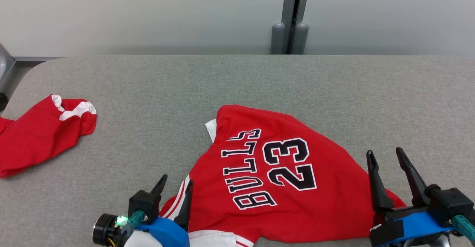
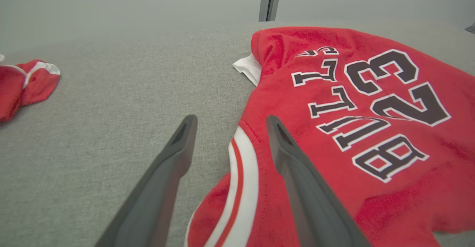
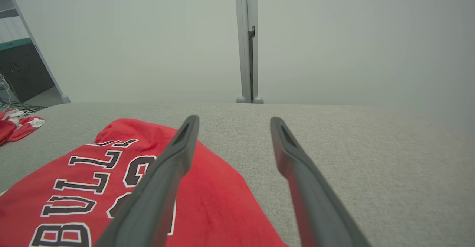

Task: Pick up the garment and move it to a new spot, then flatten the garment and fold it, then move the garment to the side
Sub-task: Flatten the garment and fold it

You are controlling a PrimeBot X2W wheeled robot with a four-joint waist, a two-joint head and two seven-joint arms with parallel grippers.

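Head view: red jersey [image 1: 282, 172] rumpled on grey tabletop [image 1: 237, 83]; left gripper [image 1: 177, 180] and right gripper [image 1: 384, 151] flank it, jaws spread wide, holding nothing.

The red jersey [image 1: 282, 172] reads "BULLS" with a big "23" next to it, black letters outlined in white.

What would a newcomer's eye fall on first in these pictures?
The red BULLS 23 jersey lies rumpled near the front of the grey table. The left gripper is open at its left edge and the right gripper is open at its right corner. A second red garment lies bunched at the table's far left.
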